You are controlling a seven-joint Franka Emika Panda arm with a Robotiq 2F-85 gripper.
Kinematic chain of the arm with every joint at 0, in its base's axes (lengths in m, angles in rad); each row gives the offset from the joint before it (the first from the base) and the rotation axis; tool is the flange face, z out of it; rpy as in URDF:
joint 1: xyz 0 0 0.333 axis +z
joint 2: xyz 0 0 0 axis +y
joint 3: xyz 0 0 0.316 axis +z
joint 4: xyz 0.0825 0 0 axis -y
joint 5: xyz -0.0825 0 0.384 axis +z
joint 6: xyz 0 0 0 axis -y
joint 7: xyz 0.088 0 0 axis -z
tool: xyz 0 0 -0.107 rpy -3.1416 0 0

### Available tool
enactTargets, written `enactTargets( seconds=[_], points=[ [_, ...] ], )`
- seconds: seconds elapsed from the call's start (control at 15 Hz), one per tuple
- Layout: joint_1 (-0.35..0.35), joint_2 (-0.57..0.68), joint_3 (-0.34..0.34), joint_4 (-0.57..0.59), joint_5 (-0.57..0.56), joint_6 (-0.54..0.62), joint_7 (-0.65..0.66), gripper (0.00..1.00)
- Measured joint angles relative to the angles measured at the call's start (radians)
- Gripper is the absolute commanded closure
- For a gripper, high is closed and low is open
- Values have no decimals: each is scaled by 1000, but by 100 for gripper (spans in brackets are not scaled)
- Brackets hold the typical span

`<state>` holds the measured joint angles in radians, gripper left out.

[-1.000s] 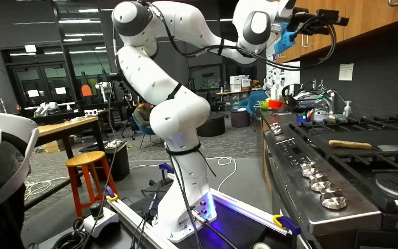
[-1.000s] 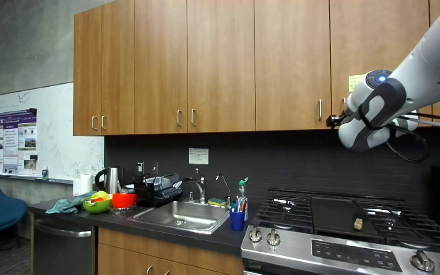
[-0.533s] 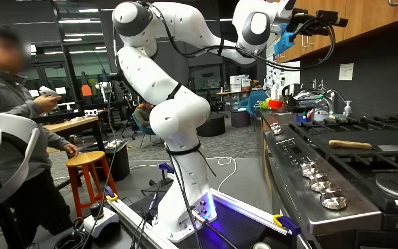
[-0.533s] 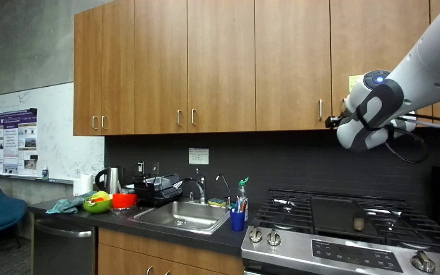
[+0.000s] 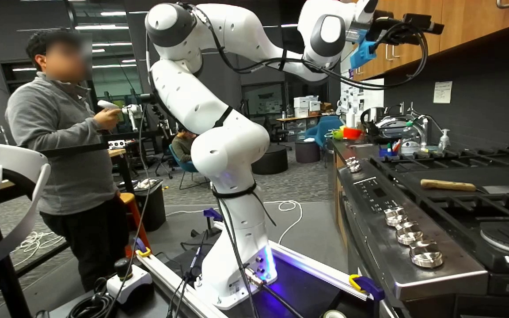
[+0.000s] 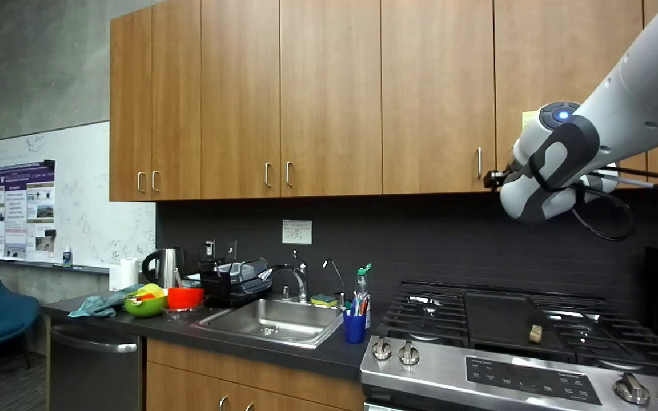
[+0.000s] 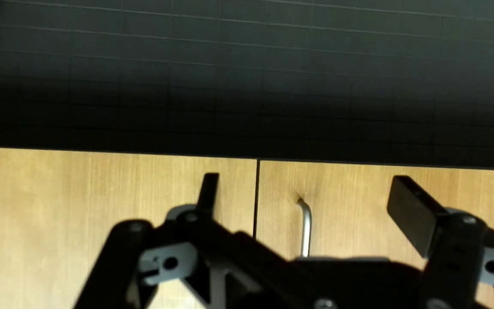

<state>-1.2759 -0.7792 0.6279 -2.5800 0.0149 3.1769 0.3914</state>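
In the wrist view my gripper (image 7: 307, 195) stands wide open, its two dark fingers (image 7: 414, 214) far apart and nothing held between them. Beyond them is the wooden front of an upper cabinet (image 7: 345, 189). A silver bar handle (image 7: 306, 227) appears in the space between the fingers; its lower part is covered by the gripper body. The dark seam (image 7: 257, 193) between two doors runs just left of that handle. I see no contact with handle or door. In an exterior view the white wrist (image 6: 540, 154) covers part of the cabinet doors (image 6: 437, 103) and hides most of the gripper.
Below the arm is a stove (image 5: 369, 212) with a wooden-handled flat tool (image 5: 448, 185) on it. A sink (image 6: 275, 311), a blue cup of pens (image 6: 354, 328) and bowls (image 6: 146, 308) line the counter. A person (image 5: 66, 132) stands behind a white chair (image 5: 7, 154). Cables (image 5: 422, 66) loop at the wrist.
The person has walked in from the left edge and now stands beside the stool. The arm's wrist has drifted slightly left in both exterior views. Cabinet doors and counter items look unchanged.
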Motion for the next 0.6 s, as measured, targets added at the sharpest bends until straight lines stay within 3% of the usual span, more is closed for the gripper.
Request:
enactTargets(
  seconds=[0.2,0.6],
  points=[
    [-113,-21,97,72,69,-34,93,0],
    [-456,-126,306,253,151,-136,361,0]
  ],
)
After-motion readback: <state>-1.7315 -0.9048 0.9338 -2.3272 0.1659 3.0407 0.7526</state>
